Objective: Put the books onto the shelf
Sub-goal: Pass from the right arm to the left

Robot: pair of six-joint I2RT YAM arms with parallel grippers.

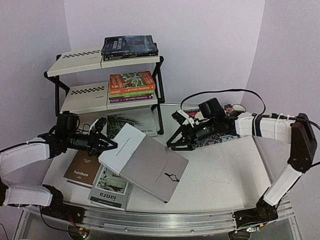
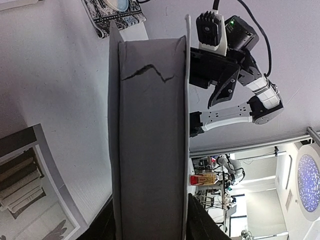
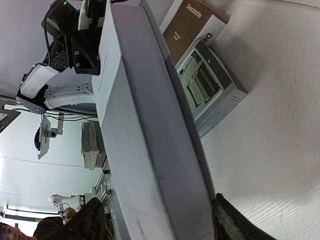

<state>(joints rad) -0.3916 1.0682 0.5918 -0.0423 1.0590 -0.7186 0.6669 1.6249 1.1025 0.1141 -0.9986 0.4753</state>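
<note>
Lilac walls enclose a white desk. The shelf stands at its back left, books stacked on two tiers. The left pincer clenches a tilted grey book; the right pincer gapes, released, at its opposite edge.

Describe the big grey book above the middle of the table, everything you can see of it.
The grey book is large, flat and closed. Its plain matte cover has a line of small print near one edge and a jagged black mark toward the near corner. It is held at a tilt above the table, overlapping a black-and-white book. The left gripper clamps one edge. The right gripper straddles the opposite edge with its jaws open, apparently not gripping.
</note>
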